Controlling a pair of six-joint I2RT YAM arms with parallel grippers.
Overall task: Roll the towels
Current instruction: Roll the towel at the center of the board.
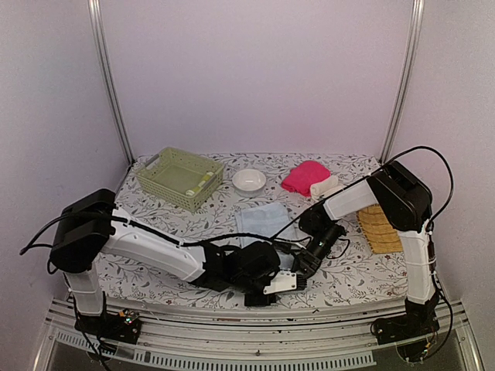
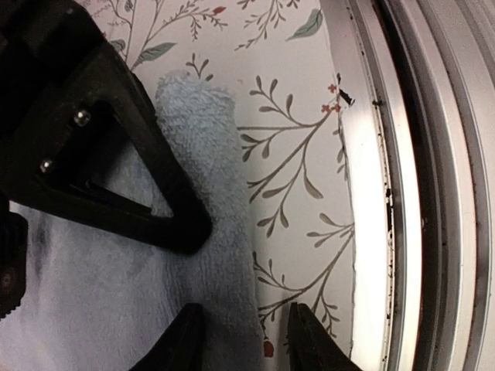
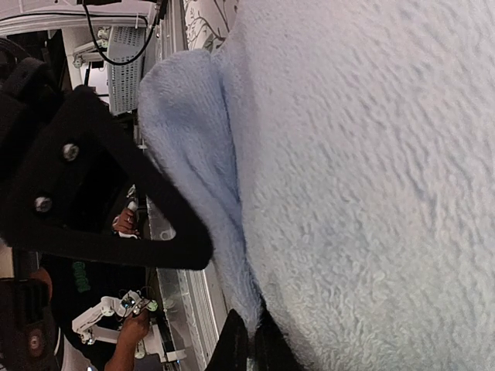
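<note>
Towels, three by count. Large pale blue terry towel [image 1: 261, 219] spread at the centre of the floral-clothed desk [image 1: 352, 282], its near edge at 6 o'clock gathered into a fold, likely as the start of a roll. Right tool [image 3: 249, 344] closed tight on that folded edge, apparently to keep the fold from springing back. Left tool [image 2: 244, 321] about half open, fingers astride the same hem and gripping nothing, seemingly placed to tuck or re-grip. Bright pink towel [image 1: 303, 175] bunched at 1 o'clock, with a small cream-white towel [image 1: 325, 186] rolled and touching its right side. Pale green plastic basket [image 1: 164, 188] at 11 o'clock. Besides these, one round white bowl [image 1: 249, 180] at 12 o'clock and one yellow woven slatted tray [image 1: 379, 229] at 3 o'clock. Two tools, both working the near hem.
</note>
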